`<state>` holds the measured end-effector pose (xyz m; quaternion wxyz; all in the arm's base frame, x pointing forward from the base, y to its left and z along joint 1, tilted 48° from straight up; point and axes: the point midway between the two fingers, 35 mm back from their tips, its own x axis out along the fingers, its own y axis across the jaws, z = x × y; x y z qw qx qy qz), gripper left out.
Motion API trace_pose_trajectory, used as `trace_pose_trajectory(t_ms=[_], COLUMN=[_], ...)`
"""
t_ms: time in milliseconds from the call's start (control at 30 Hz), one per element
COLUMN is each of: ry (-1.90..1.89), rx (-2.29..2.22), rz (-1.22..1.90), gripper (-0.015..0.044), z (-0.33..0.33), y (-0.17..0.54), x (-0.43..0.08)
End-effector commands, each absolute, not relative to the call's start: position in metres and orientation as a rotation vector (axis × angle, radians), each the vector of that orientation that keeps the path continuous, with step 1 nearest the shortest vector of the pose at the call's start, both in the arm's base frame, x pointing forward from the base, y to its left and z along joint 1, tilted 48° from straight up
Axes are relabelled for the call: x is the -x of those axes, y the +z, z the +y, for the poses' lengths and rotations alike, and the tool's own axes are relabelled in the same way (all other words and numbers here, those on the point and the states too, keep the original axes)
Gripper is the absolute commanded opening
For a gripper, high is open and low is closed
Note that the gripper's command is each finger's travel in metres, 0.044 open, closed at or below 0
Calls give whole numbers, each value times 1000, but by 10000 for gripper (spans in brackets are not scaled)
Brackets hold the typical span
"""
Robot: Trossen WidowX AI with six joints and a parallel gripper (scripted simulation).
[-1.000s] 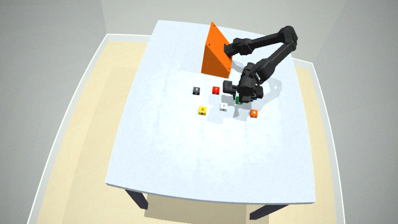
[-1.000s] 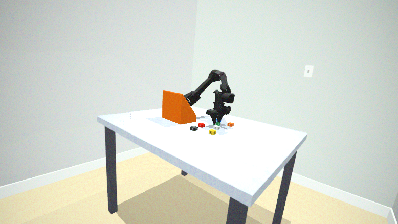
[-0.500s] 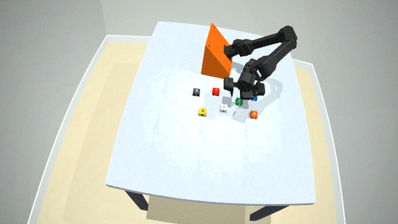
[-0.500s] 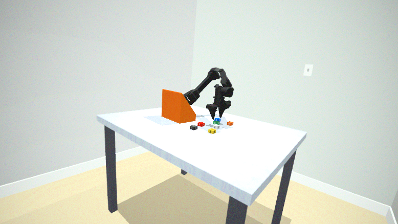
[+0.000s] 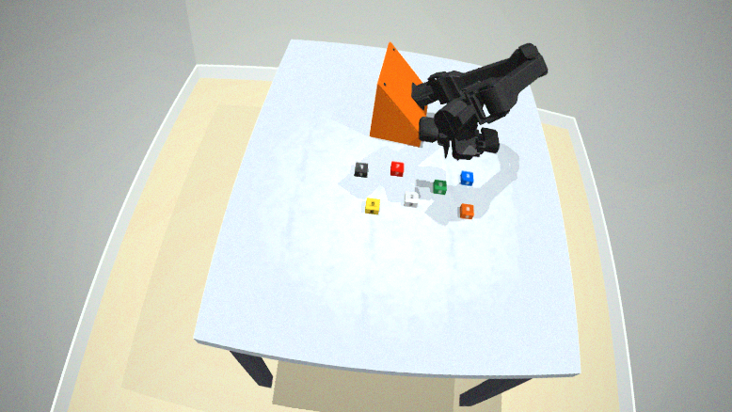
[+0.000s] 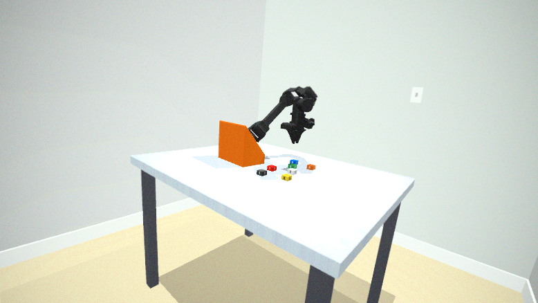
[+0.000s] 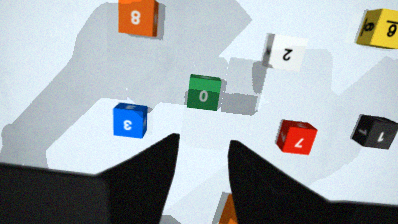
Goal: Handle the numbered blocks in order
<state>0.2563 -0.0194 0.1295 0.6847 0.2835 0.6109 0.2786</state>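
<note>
The black parallel-jaw tool [image 5: 453, 156] [image 6: 294, 142] [image 7: 204, 144] hangs above the white tabletop [image 5: 409, 307] [image 6: 301, 199] [image 7: 30, 30], released and empty, its fingers parted by a modest gap. The green cube printed 0 [image 5: 439, 187] [image 6: 292, 165] [image 7: 204, 93] rests on the surface, ahead of the fingertips in the wrist view, between the blue cube marked 3 [image 5: 466, 178] [image 6: 294, 161] [image 7: 130, 120] and the white cube marked 2 [image 5: 411, 199] [image 6: 292, 171] [image 7: 285, 53]. Whether its lift is done cannot be told from its resting pose. If that count is lost, the zero could be repeated or skipped before the black cube marked 1 [image 5: 360, 169] [image 6: 261, 172] [image 7: 375, 132]. The gap looks tight for a cube; descending without widening it could land a fingertip on the top face and shove the block. A low sideways path to the 1 might clip the red cube marked 7 [image 5: 396, 168] [image 6: 272, 167] [image 7: 296, 137], touching it out of order. The barred digit on the yellow cube [image 5: 372, 206] [image 6: 286, 177] [image 7: 382, 28] could be misread, 6 for 9, upsetting both order and handling. The orange cube marked 8 [image 5: 466, 211] [image 6: 310, 167] [image 7: 138, 18] waits well off that route.
</note>
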Motion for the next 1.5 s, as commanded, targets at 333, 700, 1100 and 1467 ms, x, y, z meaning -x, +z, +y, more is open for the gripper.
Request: trace_pose_trajectory(t_ms=[333,700,1100,1467], ry=[575,619,622,622], rx=[-646,-626,-628,-628], rz=[1408,1378,1375,1375], gripper=[120,120,383,400], z=[-82,-155,-95,-86], y=[74,-13,-69,-78], x=[-258,-241,-248,-250])
